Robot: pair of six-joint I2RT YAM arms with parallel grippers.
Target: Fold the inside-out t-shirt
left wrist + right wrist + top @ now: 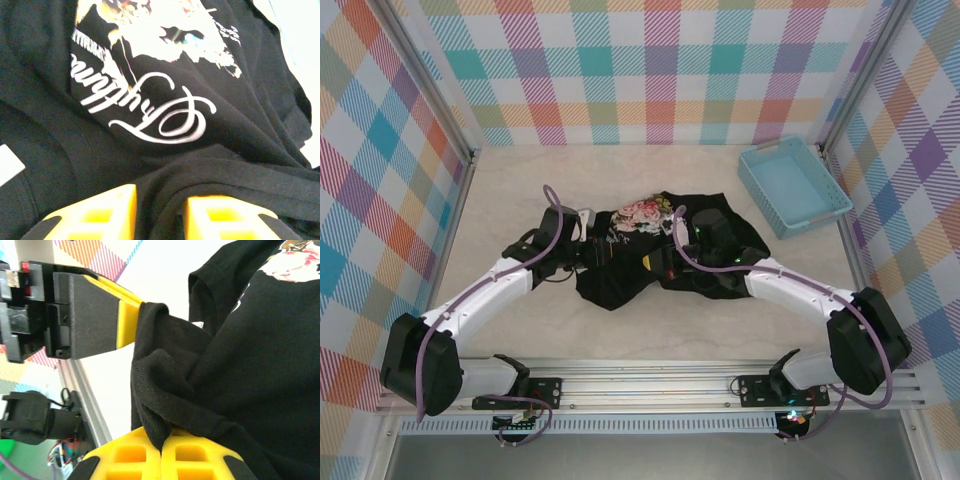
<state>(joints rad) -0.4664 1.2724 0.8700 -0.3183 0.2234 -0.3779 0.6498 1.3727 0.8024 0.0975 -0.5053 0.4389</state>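
Black short-sleeved cloth t-shirt (pixel 620 288) with a pink-and-white print (pixel 642 213) lies crumpled at the middle of the pale surface (pixel 520 190), between both arms. Right fingers (pixel 132 455) are pressed together, pinching a bunched fold. Left fingers (pixel 107 212) stand partly apart with a cloth ridge between them; whether they clamp it is unclear.

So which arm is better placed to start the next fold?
Probably right: the right gripper is shut on a bunched edge of the black t-shirt; the left gripper has jaws apart around loose cloth.
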